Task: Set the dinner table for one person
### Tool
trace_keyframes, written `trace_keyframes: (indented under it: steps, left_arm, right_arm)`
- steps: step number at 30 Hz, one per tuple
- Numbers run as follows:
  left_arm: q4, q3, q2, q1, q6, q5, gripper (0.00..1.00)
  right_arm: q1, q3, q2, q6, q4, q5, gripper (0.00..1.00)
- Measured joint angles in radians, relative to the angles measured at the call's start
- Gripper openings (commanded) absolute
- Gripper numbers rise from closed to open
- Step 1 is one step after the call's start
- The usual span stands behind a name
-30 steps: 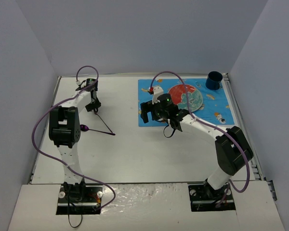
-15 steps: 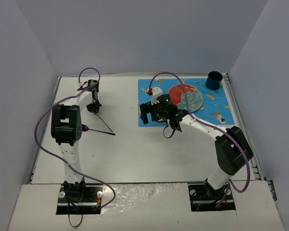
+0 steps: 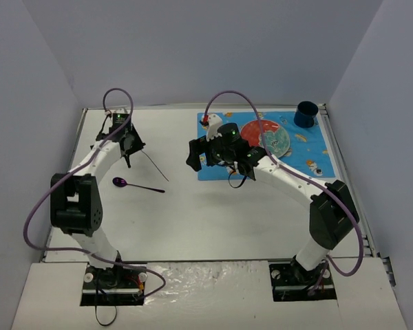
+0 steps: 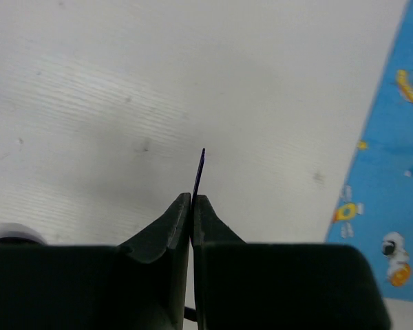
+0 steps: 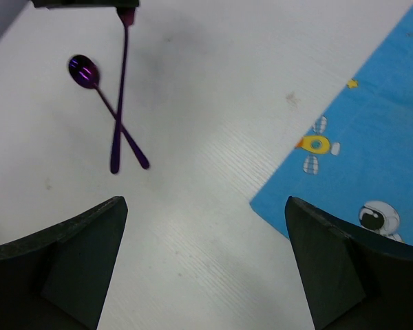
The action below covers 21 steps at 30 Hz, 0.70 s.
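**Left arm taking up cutlery for the place setting**

The left gripper (image 3: pixel 129 152) is pinching one end of a thin purple utensil (image 3: pixel 155 166), its jaws fully closed on it, well left of the blue mat (image 3: pixel 310 163). A purple spoon (image 3: pixel 134 184) is lying close by, also left of the mat. The right gripper (image 3: pixel 195 155) is hovering wide open and empty at the mat's left edge. The white dinner table (image 3: pixel 213 220) is stretching left of and nearer than the mat, which is carrying a plate (image 3: pixel 265 137) and a cup (image 3: pixel 305 115). Cutlery placement seems to be under way, and the next move is calling for carrying the utensil rightward and laying it beside the plate.
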<state>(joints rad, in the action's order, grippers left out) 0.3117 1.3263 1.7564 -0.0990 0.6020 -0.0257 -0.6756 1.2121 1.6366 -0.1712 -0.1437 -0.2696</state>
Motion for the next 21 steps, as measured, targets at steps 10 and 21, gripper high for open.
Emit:
trace_keyframes:
  steps: [10, 21]
  left_arm:
    - [-0.407, -0.235, -0.207, -0.112, 0.027, -0.236, 0.0]
    - [-0.621, -0.307, -0.226, -0.157, 0.054, -0.357, 0.0]
  right_arm:
    - [-0.045, 0.214, 0.114, -0.134, 0.051, -0.114, 0.78]
    - [-0.084, 0.233, 0.191, -0.18, 0.124, -0.048, 0.56]
